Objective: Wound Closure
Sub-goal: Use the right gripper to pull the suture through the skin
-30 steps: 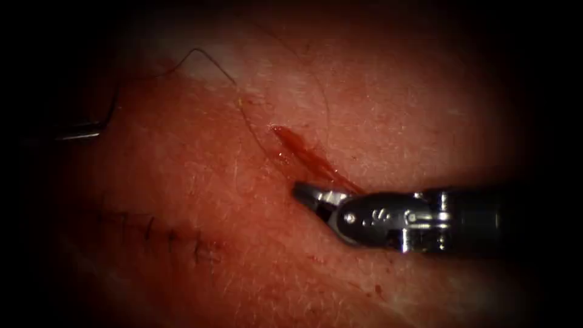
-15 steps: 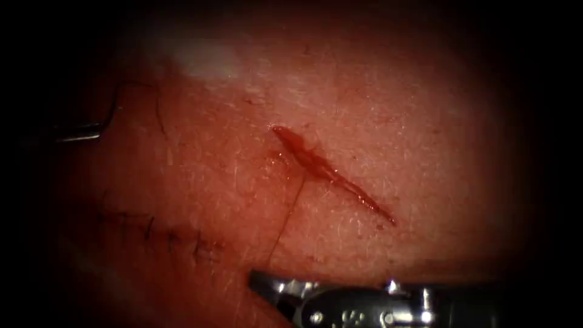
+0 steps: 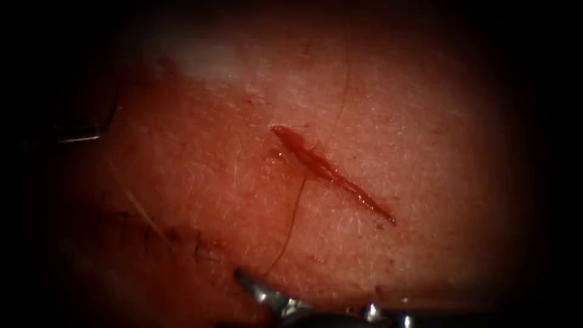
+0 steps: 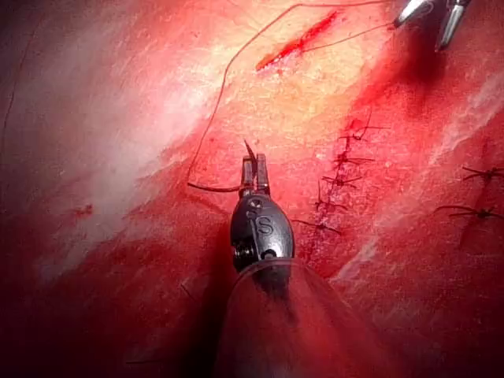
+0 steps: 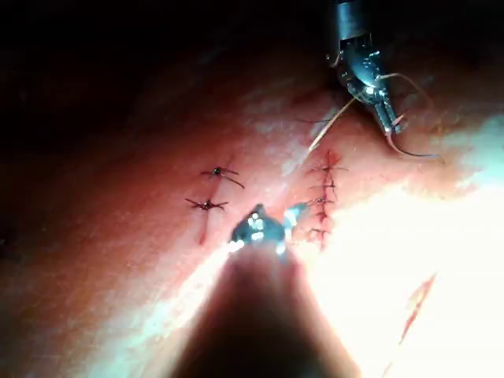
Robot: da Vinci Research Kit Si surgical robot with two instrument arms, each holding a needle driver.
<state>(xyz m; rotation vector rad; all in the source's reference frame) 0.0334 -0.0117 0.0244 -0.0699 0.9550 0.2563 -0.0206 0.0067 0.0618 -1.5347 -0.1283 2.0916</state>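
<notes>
Two tools work over the tissue (image 3: pixel 425 152), both partly lost to view from the endoscope. The left tool (image 4: pixel 253 167) sits in the dark, well to the left of the cut (image 3: pixel 331 173). Seen from its own wrist, its fingers (image 4: pixel 261 167) are pressed together on the needle (image 4: pixel 214 188), apparently near one end, though exactly where along the curve is hard to judge. The needle is clear of the tissue. The right tool (image 4: pixel 420 31) is cut off at the endoscope's bottom edge, with its fingers (image 4: pixel 411 11) spread. The thread (image 3: pixel 290 225) runs from the cut down to one of them, but whether it is caught there cannot be made out. Red fluid (image 3: pixel 297 143) fills the cut. Older stitches (image 4: pixel 339 161) lie to its lower left.
</notes>
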